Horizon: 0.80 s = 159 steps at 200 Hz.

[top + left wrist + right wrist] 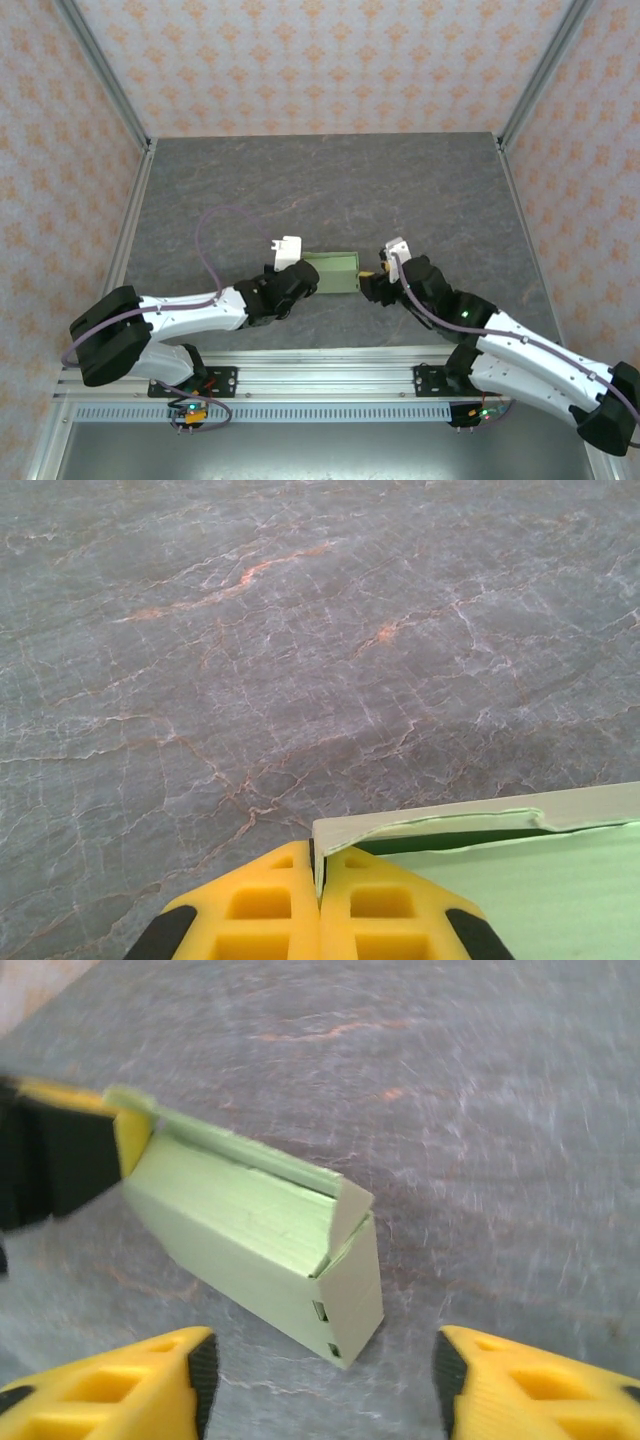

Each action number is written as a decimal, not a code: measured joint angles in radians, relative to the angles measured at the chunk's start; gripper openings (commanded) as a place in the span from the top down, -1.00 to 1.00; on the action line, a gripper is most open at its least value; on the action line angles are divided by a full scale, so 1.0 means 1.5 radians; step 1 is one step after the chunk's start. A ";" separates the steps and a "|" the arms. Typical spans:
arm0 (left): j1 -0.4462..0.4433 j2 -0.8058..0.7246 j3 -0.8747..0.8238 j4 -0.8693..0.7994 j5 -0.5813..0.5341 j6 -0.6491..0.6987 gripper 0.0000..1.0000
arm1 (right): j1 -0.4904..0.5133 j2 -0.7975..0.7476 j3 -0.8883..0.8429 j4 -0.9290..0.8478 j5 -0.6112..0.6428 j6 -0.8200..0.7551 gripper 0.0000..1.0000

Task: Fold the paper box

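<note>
Your left claw (318, 865) pinched the box (520, 880) at its 9 o'clock end. Your right claw (322, 1355) stood spread at 3 o'clock.

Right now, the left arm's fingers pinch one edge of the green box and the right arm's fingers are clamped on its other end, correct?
Not quite. The left fingers do pinch an edge of the paper box, but the right fingers are not clamped on it: the right wrist view shows them spread wide open, short of the box's other end.
</note>
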 measured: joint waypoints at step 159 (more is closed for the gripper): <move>0.000 0.015 -0.020 0.089 0.006 0.064 0.96 | -0.069 0.281 0.081 0.177 -0.221 -0.682 -0.57</move>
